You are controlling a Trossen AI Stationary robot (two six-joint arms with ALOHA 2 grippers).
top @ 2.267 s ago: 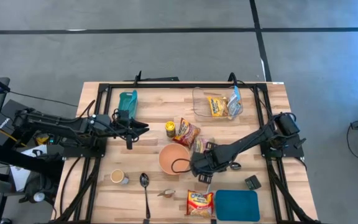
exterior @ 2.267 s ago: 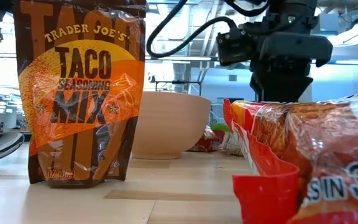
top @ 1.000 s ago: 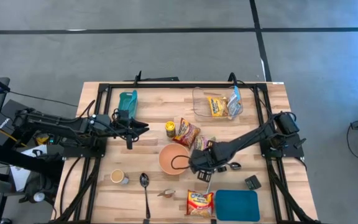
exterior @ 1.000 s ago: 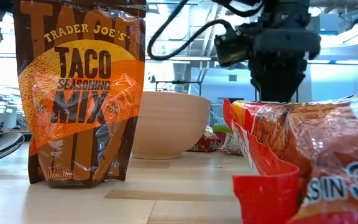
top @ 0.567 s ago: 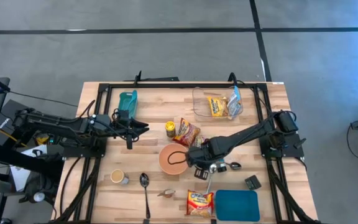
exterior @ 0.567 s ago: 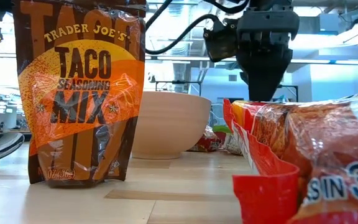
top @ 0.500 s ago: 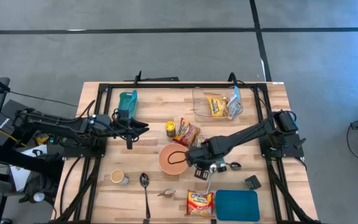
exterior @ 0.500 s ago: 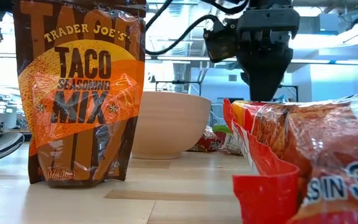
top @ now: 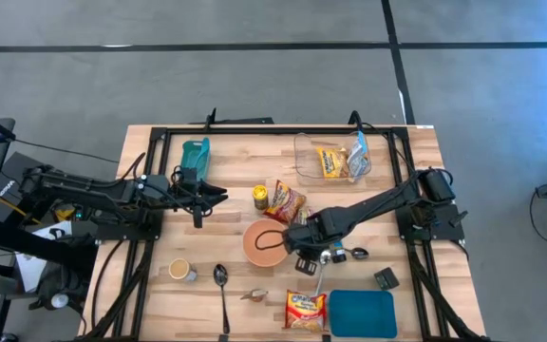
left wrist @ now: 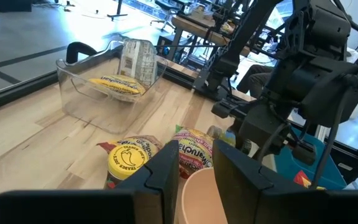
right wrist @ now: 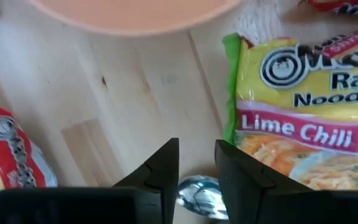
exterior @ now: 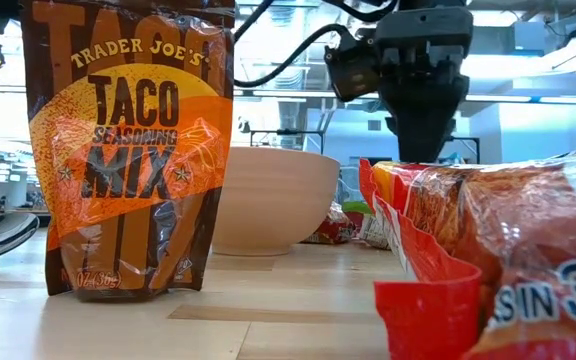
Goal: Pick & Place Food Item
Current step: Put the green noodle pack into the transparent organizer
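Wooden table holds three spoons, one bowl.

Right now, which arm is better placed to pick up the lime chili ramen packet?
Right. Its gripper hovers beside the bowl, with the ramen packet just ahead; the left gripper waits far off.

wood table: bowl mid, spoons, cup, yellow jar, clear bin, blue lid, ramen packs scattered

Peach bowl, teal plate, orange taco-mix packet
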